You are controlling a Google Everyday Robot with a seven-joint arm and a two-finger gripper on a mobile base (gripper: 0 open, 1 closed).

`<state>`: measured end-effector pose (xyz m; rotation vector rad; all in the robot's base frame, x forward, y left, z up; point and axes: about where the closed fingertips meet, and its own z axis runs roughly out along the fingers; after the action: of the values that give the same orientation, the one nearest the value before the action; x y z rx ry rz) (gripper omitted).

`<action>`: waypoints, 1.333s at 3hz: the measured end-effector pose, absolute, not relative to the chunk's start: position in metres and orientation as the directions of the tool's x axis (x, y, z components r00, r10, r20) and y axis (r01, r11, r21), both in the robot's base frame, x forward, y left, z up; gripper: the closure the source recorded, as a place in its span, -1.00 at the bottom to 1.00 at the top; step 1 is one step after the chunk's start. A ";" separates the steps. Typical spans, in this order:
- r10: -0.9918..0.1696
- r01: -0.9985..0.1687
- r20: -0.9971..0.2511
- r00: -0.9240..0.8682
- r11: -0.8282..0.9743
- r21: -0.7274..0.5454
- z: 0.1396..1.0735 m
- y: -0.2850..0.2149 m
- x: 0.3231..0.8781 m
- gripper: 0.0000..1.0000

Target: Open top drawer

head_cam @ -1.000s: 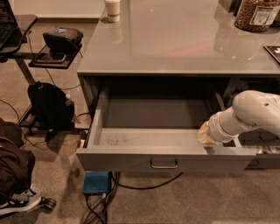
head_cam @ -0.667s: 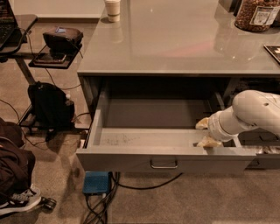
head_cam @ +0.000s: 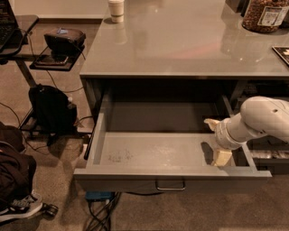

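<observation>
The top drawer point(head_cam: 135, 178) is pulled far out from under the grey counter. Its scuffed grey inside point(head_cam: 153, 151) lies bare, and its small pull handle point(head_cam: 170, 185) sits at the middle of the front. My gripper point(head_cam: 215, 140) is inside the drawer at its right end, just behind the front panel. The white arm point(head_cam: 262, 117) reaches in from the right. The cream fingers stand apart, one towards the back point(head_cam: 211, 123) and one near the front point(head_cam: 221, 158). They hold nothing.
The grey countertop point(head_cam: 180, 45) carries a cup point(head_cam: 116, 10) and a jar point(head_cam: 264, 16). To the right is another drawer, partly open point(head_cam: 271, 154). On the floor at left are a black backpack point(head_cam: 52, 108), shoes point(head_cam: 20, 210) and cables point(head_cam: 97, 212). A side stand point(head_cam: 58, 43) is at far left.
The gripper's fingers have spread apart, and the gripper has moved slightly to the right inside the drawer. The drawer is open further than before.
</observation>
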<state>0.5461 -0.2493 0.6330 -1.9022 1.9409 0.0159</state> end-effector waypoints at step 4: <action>-0.969 -0.974 -0.226 -0.099 0.141 -0.178 0.623 -0.272 0.439 -1.00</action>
<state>0.4391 -0.2721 0.6235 -1.8876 2.1356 0.0229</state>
